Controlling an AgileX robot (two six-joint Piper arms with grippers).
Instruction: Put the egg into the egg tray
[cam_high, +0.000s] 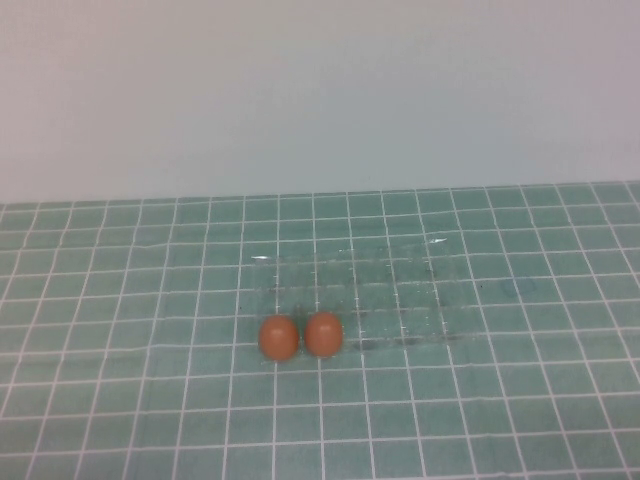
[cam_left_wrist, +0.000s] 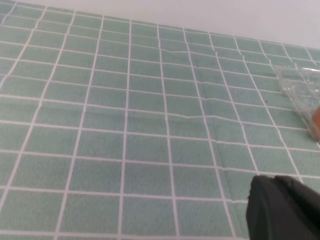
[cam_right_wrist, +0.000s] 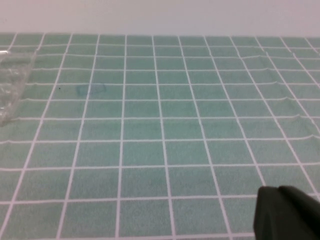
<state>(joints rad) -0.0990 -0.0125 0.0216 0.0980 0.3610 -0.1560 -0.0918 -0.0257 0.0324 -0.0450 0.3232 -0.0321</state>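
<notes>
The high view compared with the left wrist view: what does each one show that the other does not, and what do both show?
Only the high view shows the two eggs whole, one and the other, side by side at the near left corner of the whole egg tray. Only the left wrist view shows the left claw, a dark tip high over the table; the right claw appears in neither. Both share the green grid mat, the tray and the pale wall.

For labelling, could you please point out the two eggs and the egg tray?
left egg (cam_high: 279, 337), high view, middle of shell.
right egg (cam_high: 323, 333), high view, middle of shell.
egg tray (cam_high: 400, 290), high view, bare clear cups.
</notes>
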